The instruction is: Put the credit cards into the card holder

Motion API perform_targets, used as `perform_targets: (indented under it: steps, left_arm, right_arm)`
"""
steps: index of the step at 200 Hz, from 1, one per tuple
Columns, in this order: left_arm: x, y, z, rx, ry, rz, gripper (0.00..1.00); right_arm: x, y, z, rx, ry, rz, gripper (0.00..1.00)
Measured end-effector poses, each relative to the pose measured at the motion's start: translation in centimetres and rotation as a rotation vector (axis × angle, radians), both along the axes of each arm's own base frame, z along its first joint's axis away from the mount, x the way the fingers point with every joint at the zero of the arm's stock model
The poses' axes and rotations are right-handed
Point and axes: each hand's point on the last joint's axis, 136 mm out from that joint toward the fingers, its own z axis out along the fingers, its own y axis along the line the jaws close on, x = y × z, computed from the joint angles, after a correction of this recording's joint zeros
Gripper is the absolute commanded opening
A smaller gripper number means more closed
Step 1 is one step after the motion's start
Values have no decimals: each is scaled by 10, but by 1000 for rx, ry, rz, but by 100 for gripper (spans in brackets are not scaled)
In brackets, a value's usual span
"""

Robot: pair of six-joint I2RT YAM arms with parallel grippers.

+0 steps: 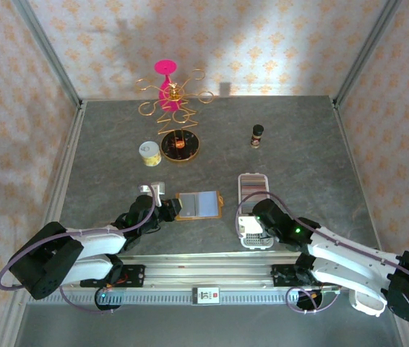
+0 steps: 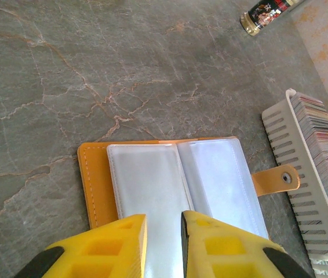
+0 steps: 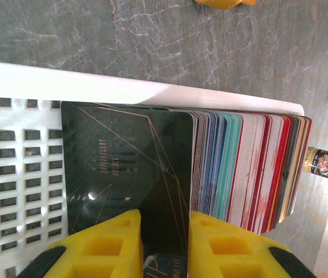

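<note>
I've got the right tool (image 3: 164, 243) closing on a dark card (image 3: 126, 168) in the white tray (image 3: 19, 174); left tool (image 2: 164, 243) slightly apart over the open card holder (image 2: 170, 174) on the counter (image 2: 94, 75); next: lift, carry left, slot into pocket.

Faint gold lettering on the dark card (image 3: 126, 159) perhaps reads "INTELLIGENT"

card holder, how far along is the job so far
Done: the card holder lies open, its clear pockets looking empty. In hand: the left gripper hovers over its near edge, and the right gripper straddles a dark card in the white tray. Left: every card.
</note>
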Motion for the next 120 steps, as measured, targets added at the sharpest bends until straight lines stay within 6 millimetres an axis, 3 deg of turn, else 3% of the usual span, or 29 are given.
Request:
perform_targets:
  steps: [120]
  left_arm:
    - [0,-1,0,-1,1,-3,23]
  right_arm:
    - [-2,-3,4,10,1,-8,16]
